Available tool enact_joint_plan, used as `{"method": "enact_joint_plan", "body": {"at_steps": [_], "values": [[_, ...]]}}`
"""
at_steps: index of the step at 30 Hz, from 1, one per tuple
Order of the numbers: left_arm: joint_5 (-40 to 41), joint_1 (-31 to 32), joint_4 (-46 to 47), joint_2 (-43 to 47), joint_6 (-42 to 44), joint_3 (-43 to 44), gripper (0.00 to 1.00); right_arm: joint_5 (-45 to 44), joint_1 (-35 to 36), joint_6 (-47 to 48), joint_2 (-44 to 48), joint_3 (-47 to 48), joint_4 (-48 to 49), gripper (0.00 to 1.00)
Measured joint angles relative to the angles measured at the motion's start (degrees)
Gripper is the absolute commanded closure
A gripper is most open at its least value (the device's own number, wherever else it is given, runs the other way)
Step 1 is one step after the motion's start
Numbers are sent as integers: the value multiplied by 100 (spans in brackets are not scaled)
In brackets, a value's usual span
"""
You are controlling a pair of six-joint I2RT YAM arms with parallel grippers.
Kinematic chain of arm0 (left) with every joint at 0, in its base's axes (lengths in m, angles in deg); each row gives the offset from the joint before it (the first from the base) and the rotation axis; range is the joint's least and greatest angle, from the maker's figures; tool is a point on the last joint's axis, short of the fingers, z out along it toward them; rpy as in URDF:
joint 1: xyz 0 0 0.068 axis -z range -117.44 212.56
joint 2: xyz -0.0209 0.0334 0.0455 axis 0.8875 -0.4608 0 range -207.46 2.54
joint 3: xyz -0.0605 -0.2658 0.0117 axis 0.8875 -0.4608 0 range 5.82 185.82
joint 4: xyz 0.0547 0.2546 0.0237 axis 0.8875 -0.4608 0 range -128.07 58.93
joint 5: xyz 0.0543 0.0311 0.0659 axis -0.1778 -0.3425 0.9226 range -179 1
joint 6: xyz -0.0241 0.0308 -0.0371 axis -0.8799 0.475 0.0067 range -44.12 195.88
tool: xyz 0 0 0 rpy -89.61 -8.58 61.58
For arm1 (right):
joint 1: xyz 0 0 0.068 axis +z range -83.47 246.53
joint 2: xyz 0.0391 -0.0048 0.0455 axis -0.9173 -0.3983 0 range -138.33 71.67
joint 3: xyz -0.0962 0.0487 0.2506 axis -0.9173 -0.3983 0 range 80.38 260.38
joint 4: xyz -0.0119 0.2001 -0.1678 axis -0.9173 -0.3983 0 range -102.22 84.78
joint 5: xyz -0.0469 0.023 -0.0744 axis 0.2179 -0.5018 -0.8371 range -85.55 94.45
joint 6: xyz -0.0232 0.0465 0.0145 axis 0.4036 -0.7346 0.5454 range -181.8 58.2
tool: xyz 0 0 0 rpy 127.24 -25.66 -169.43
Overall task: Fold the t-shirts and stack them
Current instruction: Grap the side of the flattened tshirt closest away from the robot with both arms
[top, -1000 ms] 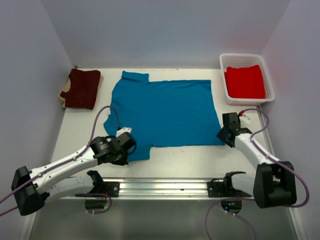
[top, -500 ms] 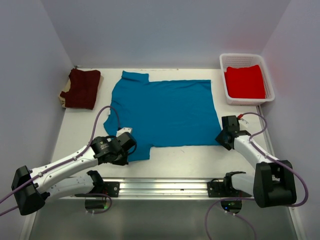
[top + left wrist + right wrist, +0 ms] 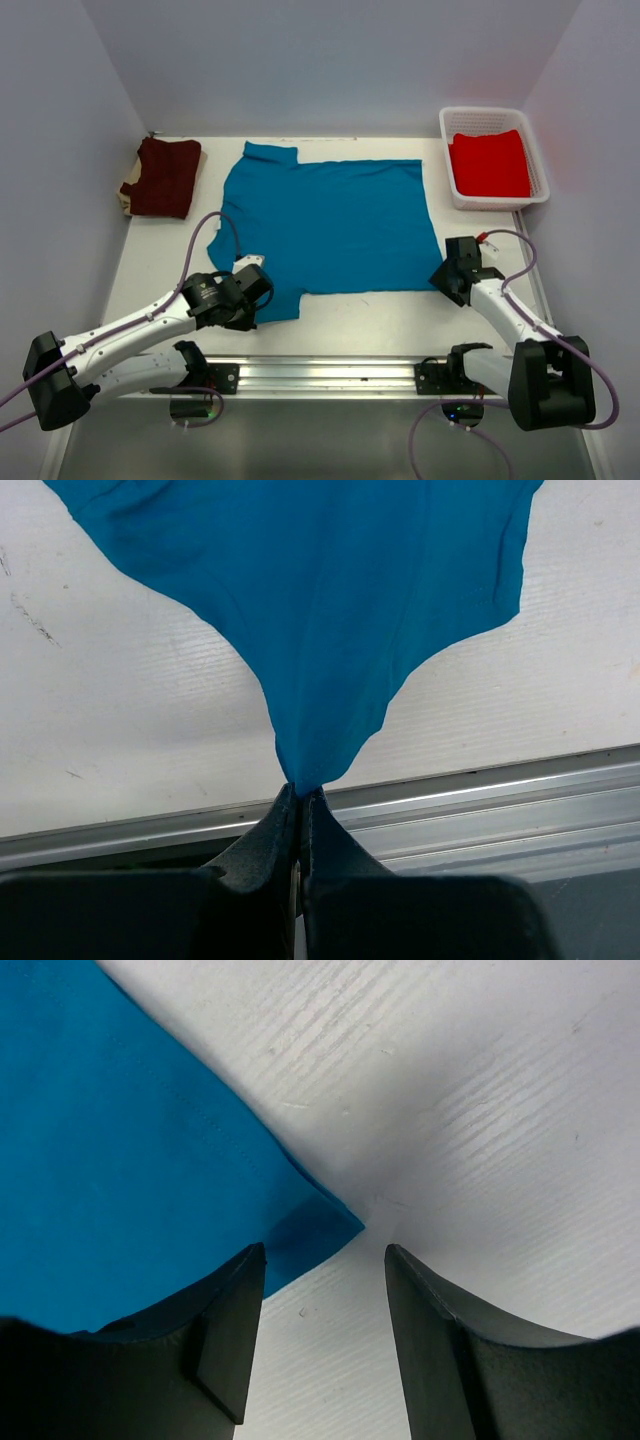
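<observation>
The teal-blue t-shirt (image 3: pixel 325 225) lies spread flat on the table. My left gripper (image 3: pixel 262 300) is shut on its near left sleeve, which shows pinched between the fingertips in the left wrist view (image 3: pixel 300 792). My right gripper (image 3: pixel 443 278) is open just over the shirt's near right hem corner (image 3: pixel 320 1225), which lies between the open fingers. The dark maroon t-shirt (image 3: pixel 162 177) lies folded at the far left. The bright red t-shirt (image 3: pixel 489 163) lies in the basket.
A white mesh basket (image 3: pixel 452 188) stands at the far right. A metal rail (image 3: pixel 330 375) runs along the near table edge, also in the left wrist view (image 3: pixel 480 800). Grey walls close the table on three sides.
My right gripper has moved a little nearer and down toward the shirt's near right corner. The left arm and the shirts have not moved.
</observation>
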Motion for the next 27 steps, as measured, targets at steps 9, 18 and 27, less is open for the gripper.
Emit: {"method": "enact_joint_plan", "body": {"at_steps": [9, 18, 27], "values": [[2, 0, -2, -13, 0, 0, 100, -7, 0, -33, 4, -13, -83, 46], [2, 0, -7, 33, 0, 0, 100, -332, 0, -160, -192, 26, -17, 67], [4, 0, -26, 76, -2, 0, 100, -450, 0, -249, -216, 26, -2, 100]]}}
